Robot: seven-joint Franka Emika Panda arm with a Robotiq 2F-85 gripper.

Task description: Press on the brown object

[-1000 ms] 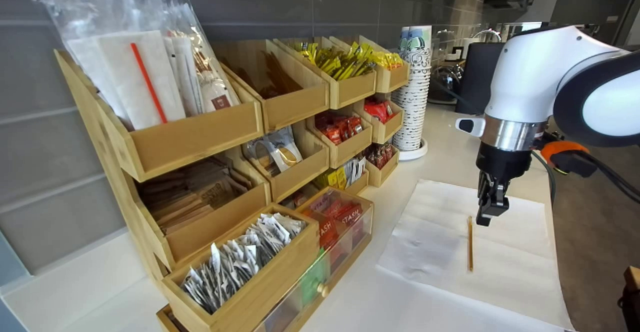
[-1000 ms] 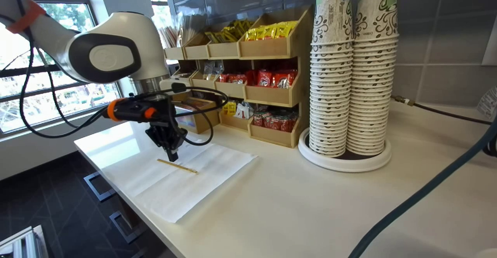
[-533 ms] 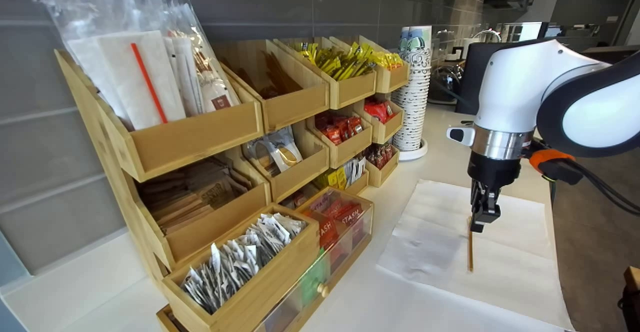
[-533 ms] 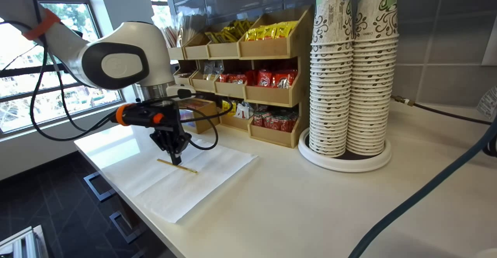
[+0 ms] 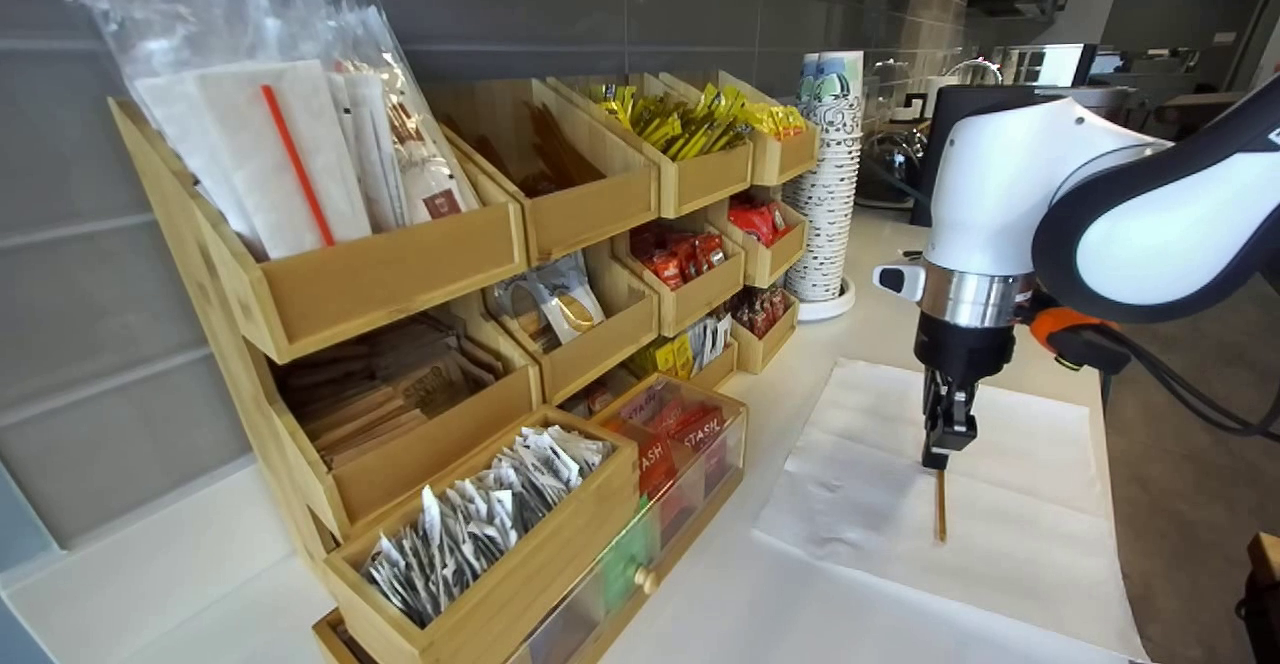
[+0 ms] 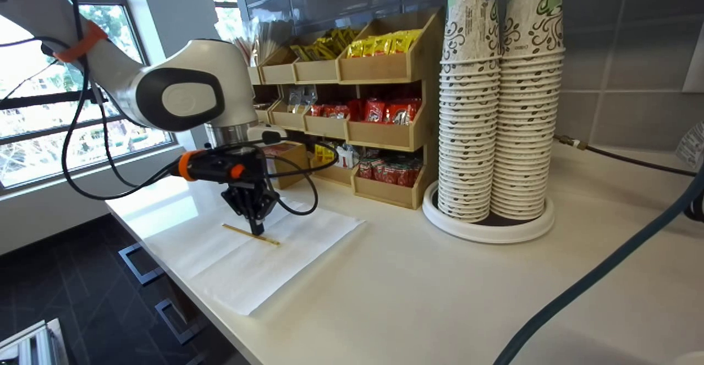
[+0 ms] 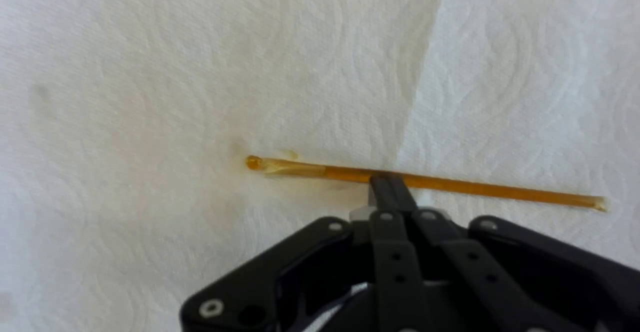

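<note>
Your gripper [image 7: 391,184] points down, clenched, nothing between the fingers; likely chosen so the paired tips act as one blunt presser. They sit over the brown stick [image 7: 440,183], between its ends, nearer the one with an amber bead [image 7: 253,162] in the wrist view. Touching or just above: cannot tell. The brown stick lies flat, so a straight downward push probably suits; off its ridge, it may roll from under you. Beneath it, a white paper towel [image 7: 150,97] on the counter [image 6: 385,277], presumably laid to catch leaks; it looks faintly stained near the amber bead. Farther out, wooden bins [image 5: 605,344] and stacked paper cups [image 6: 467,134] stand off the paper towel, which should leave your arm room to press.
</note>
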